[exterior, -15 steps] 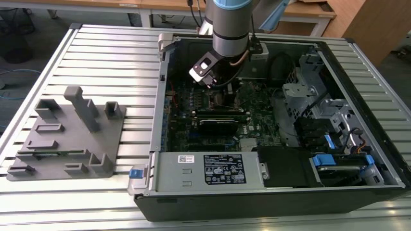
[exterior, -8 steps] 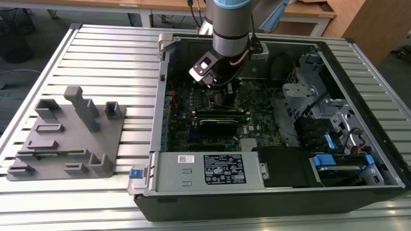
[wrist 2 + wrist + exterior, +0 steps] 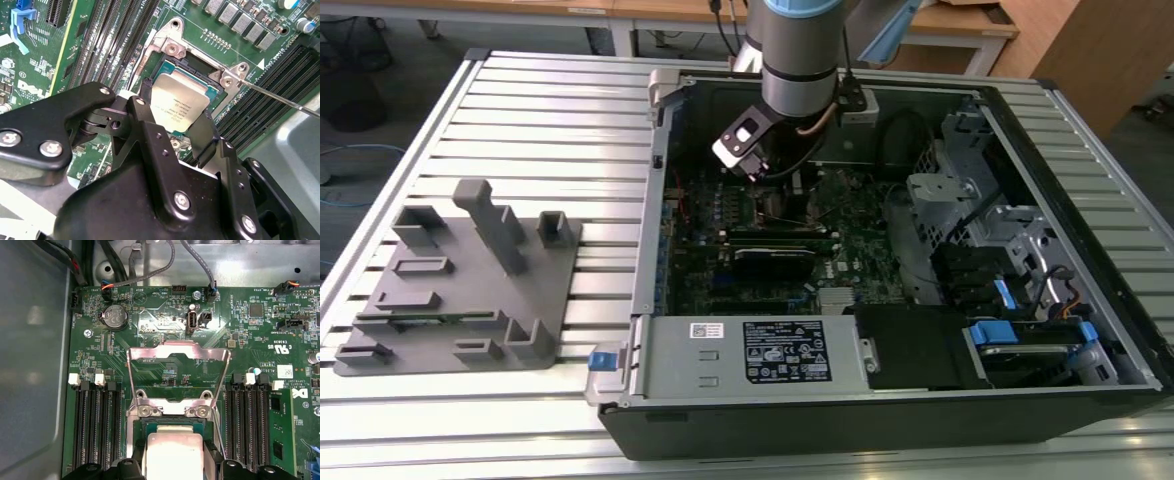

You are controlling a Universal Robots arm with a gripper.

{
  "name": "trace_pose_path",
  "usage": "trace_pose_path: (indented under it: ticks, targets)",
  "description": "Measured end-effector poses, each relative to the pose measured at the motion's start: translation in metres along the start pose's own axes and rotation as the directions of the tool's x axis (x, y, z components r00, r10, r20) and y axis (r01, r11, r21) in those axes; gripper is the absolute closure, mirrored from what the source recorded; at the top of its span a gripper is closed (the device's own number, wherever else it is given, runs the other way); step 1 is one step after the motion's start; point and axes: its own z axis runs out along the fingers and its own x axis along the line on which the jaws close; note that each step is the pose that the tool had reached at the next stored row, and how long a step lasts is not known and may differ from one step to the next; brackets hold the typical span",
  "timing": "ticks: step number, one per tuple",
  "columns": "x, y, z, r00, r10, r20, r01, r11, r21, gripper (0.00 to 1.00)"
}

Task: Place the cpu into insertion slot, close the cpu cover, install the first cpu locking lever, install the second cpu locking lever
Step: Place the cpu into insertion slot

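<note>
Open computer case (image 3: pixel 854 435) on a slatted metal table (image 3: pixel 520 110).

A grey moulded fixture (image 3: pixel 460 290) sits on the table at the exterior view's left, just beside the case. Inside the case, a white-labelled power-supply box (image 3: pixel 720 355) lies along the near wall. In the first wrist view, the green motherboard (image 3: pixel 160 305) carries a coin cell (image 3: pixel 115 316) and black memory slots (image 3: pixel 95 425).

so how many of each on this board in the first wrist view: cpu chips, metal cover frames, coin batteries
pale silver-beige square cpu chip: 1
thin silver metal cover frame: 1
round silver coin battery: 1
total: 3
</note>
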Motion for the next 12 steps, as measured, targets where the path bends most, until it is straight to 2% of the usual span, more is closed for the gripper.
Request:
trace_pose_path:
  ticks: [12]
  targets:
    - [0.0000,-0.0003,0.0024,1.0000,0.000,0.0003,0.000,1.0000,0.0001,0.46]
